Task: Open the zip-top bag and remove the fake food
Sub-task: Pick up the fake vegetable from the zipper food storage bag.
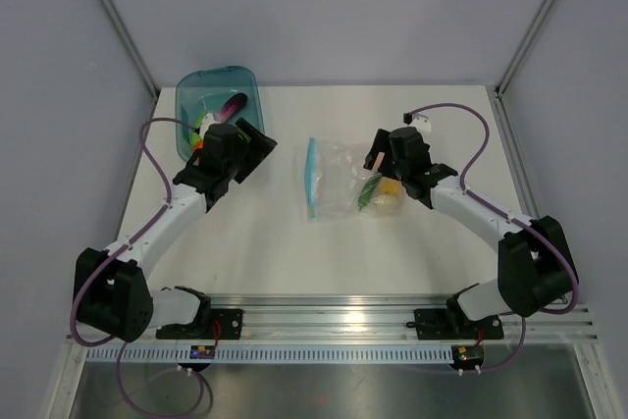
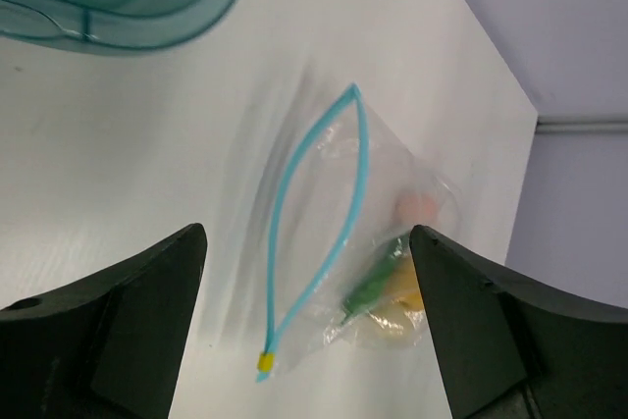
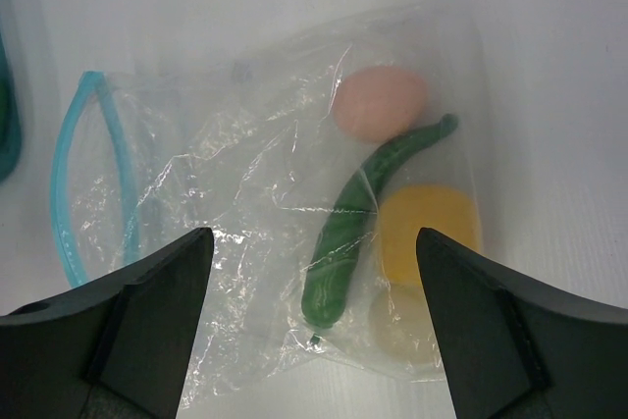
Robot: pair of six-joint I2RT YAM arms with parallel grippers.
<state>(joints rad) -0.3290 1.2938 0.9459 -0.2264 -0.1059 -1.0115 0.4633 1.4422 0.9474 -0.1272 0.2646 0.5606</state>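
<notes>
Zip-top bag [image 1: 329, 179] agape, holding green pod [image 3: 353, 228], lemon [image 3: 427, 228], pink piece [image 3: 378, 103], teal tub [image 1: 189, 103] holding eggplant [image 1: 234, 103], left claw [image 2: 306, 235] and right claw [image 3: 314, 235] spread

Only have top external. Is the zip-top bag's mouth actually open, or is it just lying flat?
Observer: Open. Left wrist shows the zip strip of the zip-top bag parted into a lens-shaped loop.
Operator: What's inside?
Observer: Right wrist shows four pieces: pinkish rounded piece, green pod, yellow lemon, and a pale piece beneath.
Operator: Right pincer gripping anything?
Observer: No. The right pincer is open, its fingers spread either side of the bag's filled end. I can't tell whether it touches the bag.
</notes>
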